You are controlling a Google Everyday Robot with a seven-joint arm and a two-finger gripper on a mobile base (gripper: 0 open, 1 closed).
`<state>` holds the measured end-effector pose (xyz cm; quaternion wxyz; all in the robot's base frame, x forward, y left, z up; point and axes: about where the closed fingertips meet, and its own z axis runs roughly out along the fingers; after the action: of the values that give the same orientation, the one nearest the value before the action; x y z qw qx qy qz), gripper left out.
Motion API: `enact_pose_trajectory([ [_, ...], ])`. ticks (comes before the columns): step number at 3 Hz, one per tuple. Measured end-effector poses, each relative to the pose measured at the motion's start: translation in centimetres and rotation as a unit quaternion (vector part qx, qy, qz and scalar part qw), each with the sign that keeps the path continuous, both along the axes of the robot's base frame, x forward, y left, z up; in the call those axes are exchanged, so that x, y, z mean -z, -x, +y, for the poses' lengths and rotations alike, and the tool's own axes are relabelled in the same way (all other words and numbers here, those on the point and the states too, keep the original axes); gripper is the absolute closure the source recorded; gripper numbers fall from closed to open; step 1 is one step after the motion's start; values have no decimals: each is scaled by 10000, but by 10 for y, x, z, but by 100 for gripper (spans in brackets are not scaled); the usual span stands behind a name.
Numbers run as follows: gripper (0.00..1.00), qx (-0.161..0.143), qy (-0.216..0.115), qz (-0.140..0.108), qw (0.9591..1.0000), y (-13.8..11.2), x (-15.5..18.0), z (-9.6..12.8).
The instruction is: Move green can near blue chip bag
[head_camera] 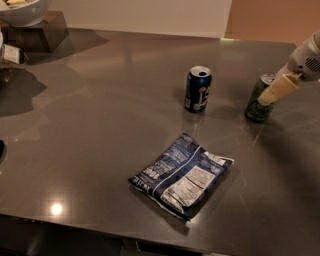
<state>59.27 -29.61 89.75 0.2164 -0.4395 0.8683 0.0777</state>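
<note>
The green can (257, 104) stands upright on the dark table at the right, its silver top partly covered. My gripper (276, 90) reaches in from the right edge and sits against the can's upper side. The blue chip bag (182, 175) lies flat near the table's front centre, its white nutrition label facing up. It is well apart from the green can, to the can's lower left.
A dark blue can (198, 89) stands upright between the bag and the table's far side, left of the green can. A white bowl (22, 10) on a dark block stands at the back left. The table's front edge (150, 235) runs just below the bag.
</note>
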Motion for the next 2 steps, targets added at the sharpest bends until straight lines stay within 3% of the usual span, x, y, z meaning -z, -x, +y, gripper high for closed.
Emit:
enact_pose_trajectory([
  [1, 64, -54, -100, 22, 9999, 4, -4, 4],
  [2, 87, -311, -220, 61, 9993, 18, -14, 22],
])
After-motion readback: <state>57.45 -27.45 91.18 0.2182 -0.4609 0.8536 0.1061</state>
